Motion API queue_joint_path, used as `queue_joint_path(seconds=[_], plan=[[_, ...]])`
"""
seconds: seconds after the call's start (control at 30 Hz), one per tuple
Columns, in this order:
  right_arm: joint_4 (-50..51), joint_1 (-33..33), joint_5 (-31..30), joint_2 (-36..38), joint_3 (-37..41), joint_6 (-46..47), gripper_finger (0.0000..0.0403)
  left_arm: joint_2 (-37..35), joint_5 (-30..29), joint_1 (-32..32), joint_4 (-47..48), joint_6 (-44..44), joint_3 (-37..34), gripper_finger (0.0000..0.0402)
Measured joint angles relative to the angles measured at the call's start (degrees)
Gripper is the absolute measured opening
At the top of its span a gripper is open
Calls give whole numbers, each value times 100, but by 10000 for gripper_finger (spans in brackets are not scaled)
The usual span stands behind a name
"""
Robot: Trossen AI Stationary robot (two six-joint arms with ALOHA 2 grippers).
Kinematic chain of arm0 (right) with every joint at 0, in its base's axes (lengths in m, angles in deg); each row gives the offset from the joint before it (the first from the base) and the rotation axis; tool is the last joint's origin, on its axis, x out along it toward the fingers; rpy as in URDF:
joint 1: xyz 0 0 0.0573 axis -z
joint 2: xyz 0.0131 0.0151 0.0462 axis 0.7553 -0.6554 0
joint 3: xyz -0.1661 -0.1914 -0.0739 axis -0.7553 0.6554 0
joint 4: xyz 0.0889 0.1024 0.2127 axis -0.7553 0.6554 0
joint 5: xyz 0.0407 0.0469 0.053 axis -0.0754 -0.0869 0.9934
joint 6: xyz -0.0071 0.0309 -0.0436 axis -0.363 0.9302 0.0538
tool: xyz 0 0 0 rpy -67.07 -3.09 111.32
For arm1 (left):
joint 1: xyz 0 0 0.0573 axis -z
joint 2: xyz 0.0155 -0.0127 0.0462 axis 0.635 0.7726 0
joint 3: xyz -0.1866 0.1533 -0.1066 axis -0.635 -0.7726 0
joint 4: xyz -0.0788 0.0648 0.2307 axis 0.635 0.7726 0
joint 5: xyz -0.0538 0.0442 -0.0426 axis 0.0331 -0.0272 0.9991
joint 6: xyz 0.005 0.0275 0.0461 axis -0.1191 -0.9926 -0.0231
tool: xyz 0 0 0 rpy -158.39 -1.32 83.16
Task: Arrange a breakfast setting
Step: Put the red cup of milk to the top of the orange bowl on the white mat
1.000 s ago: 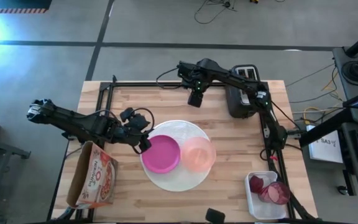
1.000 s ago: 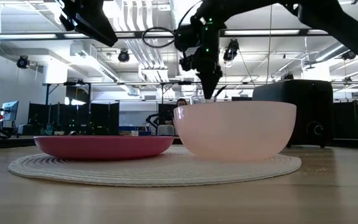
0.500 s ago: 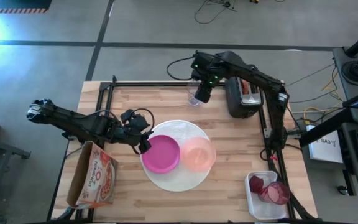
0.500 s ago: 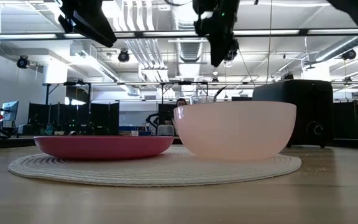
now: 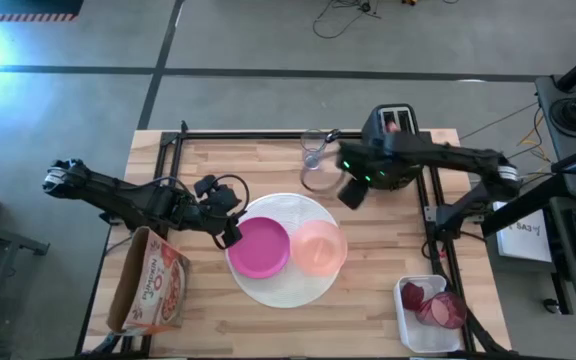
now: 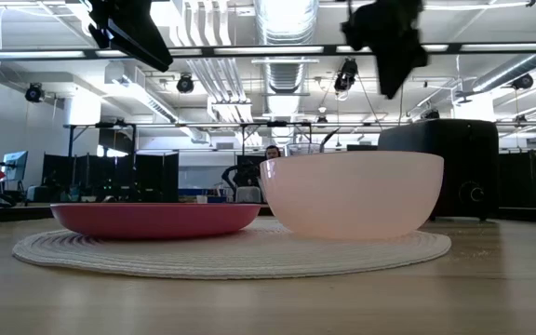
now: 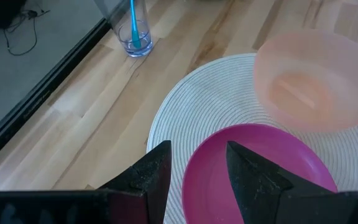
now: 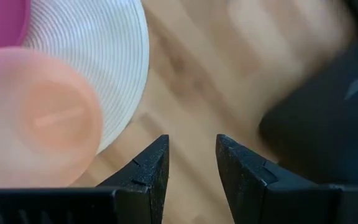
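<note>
Glass (image 5: 314, 150) with its spoon is sitting at about ten o'clock from the right gripper (image 5: 350, 193), probably nearest; fingers apart, empty.

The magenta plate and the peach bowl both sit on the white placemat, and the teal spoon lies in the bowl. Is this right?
Not quite. The magenta plate and peach bowl do sit on the white placemat, but the teal spoon stands in the clear glass apart from them. The left wrist view shows it.
</note>
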Motion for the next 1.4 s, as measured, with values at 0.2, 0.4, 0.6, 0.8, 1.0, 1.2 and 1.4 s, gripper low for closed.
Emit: queue_joint_path(seconds=[0.2, 0.4, 0.6, 0.8, 1.0, 1.2, 1.4], plan=[[-9, -1056, -1, 937, 924, 2182, 123, 0, -4, -2, 0, -36, 0, 137], [-20, -2187, -29, 1396, 1299, 4070, 121, 0, -6, -2, 0, -333, 0, 137], [-143, -3231, 267, 1330, 1301, 5595, 111, 0, -8, -2, 0, -517, 0, 137], [-64, -4162, 792, 1062, 1158, 6888, 102, 0, -11, -2, -2, -595, 0, 137], [-64, -4954, 1053, 819, 952, 7940, 109, 0, -13, -2, -4, -594, -24, 137], [-72, -5610, 1074, 470, 641, 8900, 122, 2, -8, -2, -4, -594, -91, 137], [143, -6067, 1596, 37, 256, 9609, 123, 2, -4, -2, -3, -528, -146, 137]])
